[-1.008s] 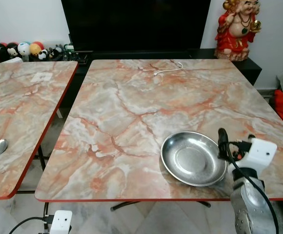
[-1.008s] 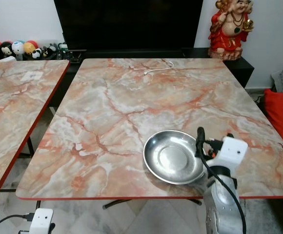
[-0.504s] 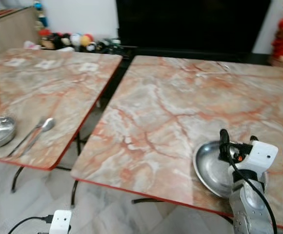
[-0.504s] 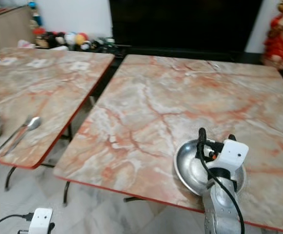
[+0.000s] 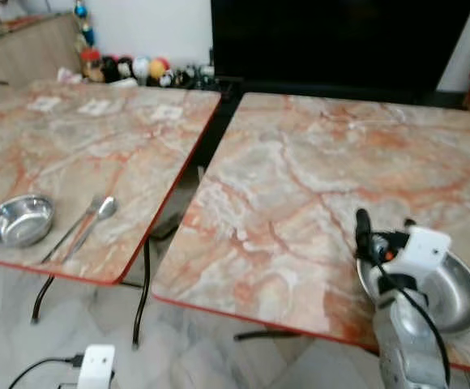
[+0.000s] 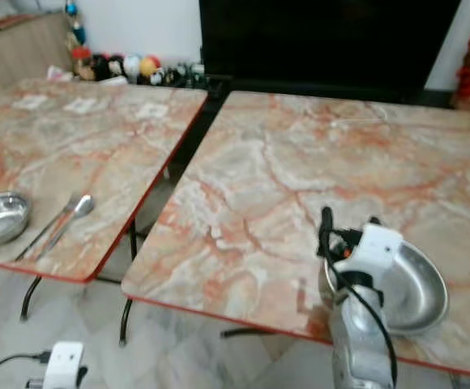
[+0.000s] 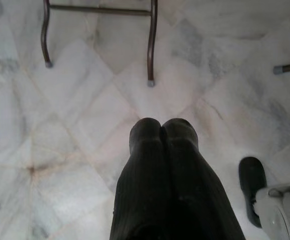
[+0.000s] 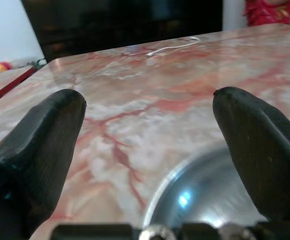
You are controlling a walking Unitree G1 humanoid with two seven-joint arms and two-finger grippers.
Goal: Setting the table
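Right arm (image 5: 405, 356): silver shell, white wrist block, black cable looped alongside. Fingers (image 8: 40, 145): thick, black, matte, rounded tips.

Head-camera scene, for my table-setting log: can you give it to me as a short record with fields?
right table: marble-pattern top with red edge
plate: steel plate near the right table's front edge
right gripper: open, fingers wide apart, above the plate's near rim
left table: second marble top, separated by a gap
left table items: small steel bowl; fork and spoon lying beside it
left gripper: shut, hanging over the floor
background: dark TV screen; small toys
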